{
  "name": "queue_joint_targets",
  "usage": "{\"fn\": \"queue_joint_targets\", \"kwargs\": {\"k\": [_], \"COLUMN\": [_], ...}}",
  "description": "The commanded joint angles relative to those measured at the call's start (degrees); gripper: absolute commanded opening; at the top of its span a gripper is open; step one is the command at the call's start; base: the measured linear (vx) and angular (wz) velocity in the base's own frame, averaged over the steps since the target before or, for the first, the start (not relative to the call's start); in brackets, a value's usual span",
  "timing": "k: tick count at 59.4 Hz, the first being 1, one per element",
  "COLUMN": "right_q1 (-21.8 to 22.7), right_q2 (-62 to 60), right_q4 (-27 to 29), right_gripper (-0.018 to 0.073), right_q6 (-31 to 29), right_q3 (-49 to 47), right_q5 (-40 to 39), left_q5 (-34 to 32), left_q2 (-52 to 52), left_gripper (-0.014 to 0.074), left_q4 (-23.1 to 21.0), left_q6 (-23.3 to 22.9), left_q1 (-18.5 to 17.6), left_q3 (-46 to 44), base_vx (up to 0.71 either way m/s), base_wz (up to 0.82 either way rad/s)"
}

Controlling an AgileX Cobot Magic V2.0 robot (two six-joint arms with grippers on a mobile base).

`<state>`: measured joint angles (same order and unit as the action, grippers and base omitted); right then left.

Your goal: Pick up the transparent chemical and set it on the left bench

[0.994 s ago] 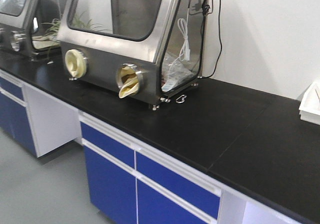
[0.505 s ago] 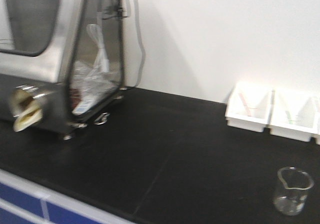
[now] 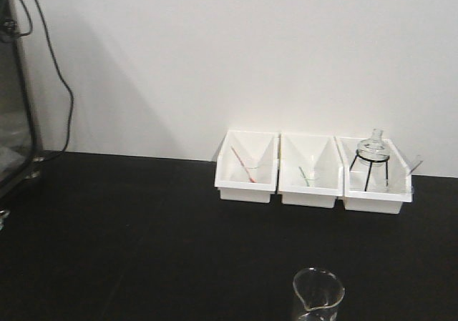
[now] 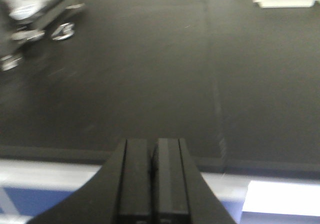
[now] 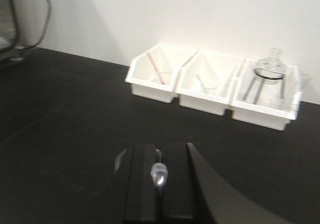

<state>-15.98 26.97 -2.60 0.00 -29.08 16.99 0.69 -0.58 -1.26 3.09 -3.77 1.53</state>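
The right pincer (image 5: 160, 146) is shut and holds nothing. Its two fingers are pressed together, and a small whitish glint shows in the seam between them, a little behind the tips.

Ahead of this pincer, against the white wall, three white bins stand in one row, side by side on the black top of the bench (image 3: 143, 228).
- The first bin (image 5: 150, 92), almost straight ahead, holds one red stick (image 5: 152, 62).
- The second bin (image 5: 202, 102), ahead and a little to the right, holds one green stick (image 3: 303, 174).
- The third bin (image 5: 260, 116), further to the right, holds one glass flask (image 3: 372, 148) sitting on one black stand (image 3: 367, 171).

One glass beaker (image 3: 318, 296) stands on the black top on the near side of the bins, well apart from them. I cannot tell exactly where it lies relative to the right pincer.

The left pincer (image 4: 153, 143) has its two fingers together, and nothing shows between them. It hangs over the front edge of the bench, and the black top stretches ahead of it. Far ahead to its left are the blurred metal feet of one steel box (image 4: 30, 34).
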Motion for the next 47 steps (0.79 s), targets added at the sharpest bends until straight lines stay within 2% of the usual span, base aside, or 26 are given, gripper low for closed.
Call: {"fn": "queue_joint_targets", "kwargs": {"k": [1,27,47], "right_q1": [0.09,0.09,0.09], "right_q2": [0.18,0.18,0.18], "right_q4": [-0.32,-0.32,-0.32], "right_gripper": [-0.0003,-0.0003,-0.0003], "right_q6": [-0.36,-0.36,-0.36], "right_q3": [-1.83,-1.83,-1.83], "right_q5": [-4.62,-4.62,-4.62], "left_q5": [-4.49,-4.49,-4.49], "left_q2": [-1.1,-1.1,-1.1], "left_gripper": [-0.0003,-0.0003,-0.0003], "left_q4": [-0.04,-0.04,-0.04], "left_q6": [-0.45,-0.45,-0.45], "left_q1": [-0.1,-0.1,-0.1], "left_q3": [0.93,0.93,0.93], "base_vx": [0.22,0.17,0.04], "base_wz": [-0.48,-0.38,-0.1]}}
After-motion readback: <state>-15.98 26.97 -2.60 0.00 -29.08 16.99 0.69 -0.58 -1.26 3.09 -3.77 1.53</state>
